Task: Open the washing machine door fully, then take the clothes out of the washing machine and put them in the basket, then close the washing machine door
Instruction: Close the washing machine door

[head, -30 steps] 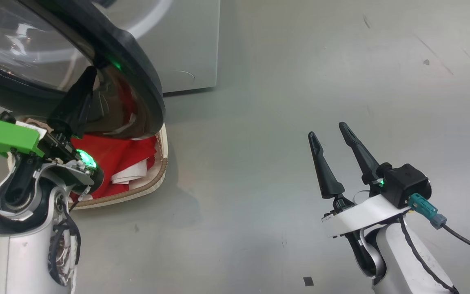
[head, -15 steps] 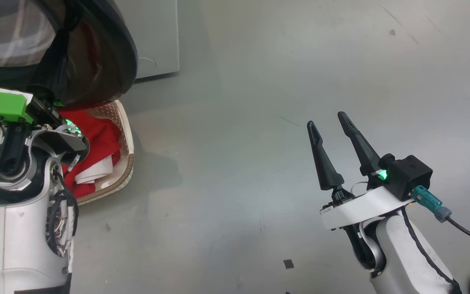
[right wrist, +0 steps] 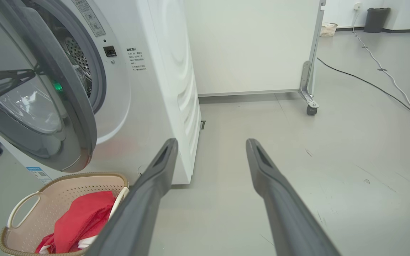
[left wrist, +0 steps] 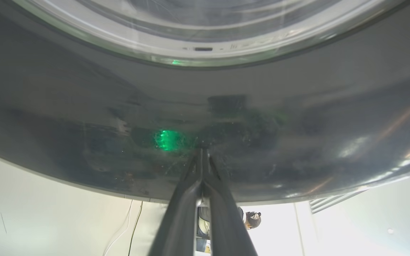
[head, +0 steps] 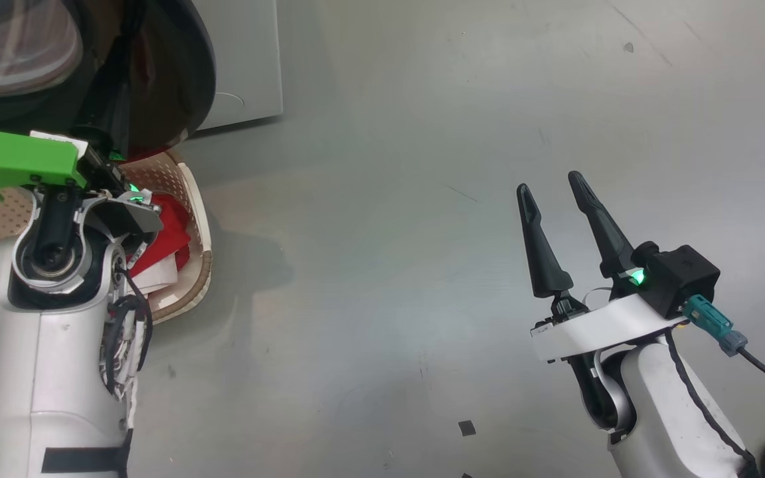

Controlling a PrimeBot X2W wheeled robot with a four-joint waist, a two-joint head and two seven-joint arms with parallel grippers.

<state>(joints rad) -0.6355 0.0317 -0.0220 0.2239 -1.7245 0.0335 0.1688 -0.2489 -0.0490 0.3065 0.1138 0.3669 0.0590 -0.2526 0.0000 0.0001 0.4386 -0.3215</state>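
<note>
My left claw, pressed together, touches the glossy black rim of the round, glass-bowled washing machine door. The door stands upright and ajar above the cream perforated basket, bulge facing the drum. Being round, it has no long axis. I judge a square, steady push best, lest the tips skid. My right claw hangs spread.

Glossy grey floor, white wall, trailing cable
</note>
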